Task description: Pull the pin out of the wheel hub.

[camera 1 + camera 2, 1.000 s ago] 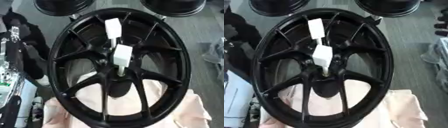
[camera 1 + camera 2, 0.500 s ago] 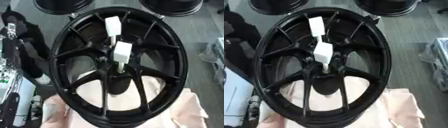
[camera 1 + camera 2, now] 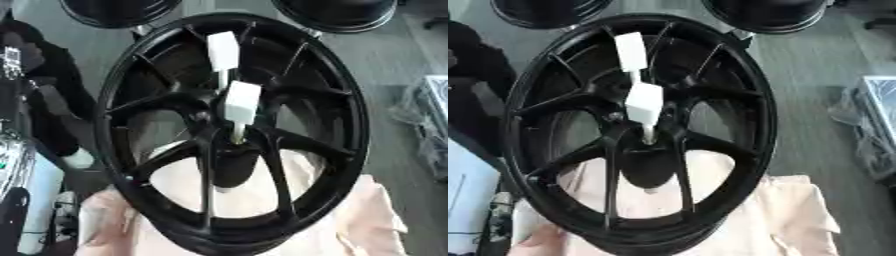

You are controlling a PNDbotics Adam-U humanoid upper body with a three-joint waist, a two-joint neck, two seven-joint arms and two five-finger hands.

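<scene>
Well, no fingers are to be seen in either view, so their state cannot be told. Only a dark shape (image 3: 44, 100) is caught at the left edge, and it cannot be made out as a hand. The pin (image 3: 239, 131) is found in the hub (image 3: 229, 150), upright, its thin white shaft sunk into the centre where the spokes meet. It is topped by 1 white block (image 3: 242, 102), with a 2nd block (image 3: 222, 50) higher up. The wheel (image 3: 350, 115) is seen lying on a pale cloth (image 3: 367, 220).

Against 1 second ago, little has changed. The whole picture has drifted slightly, which is read as head movement, not wheel movement. The pin is kept at the same depth in the hub, and the blocks stand in the same place against the spokes. So the pull is judged not yet begun. The pin has yet to be reached and grasped, probably at the lower block.
</scene>
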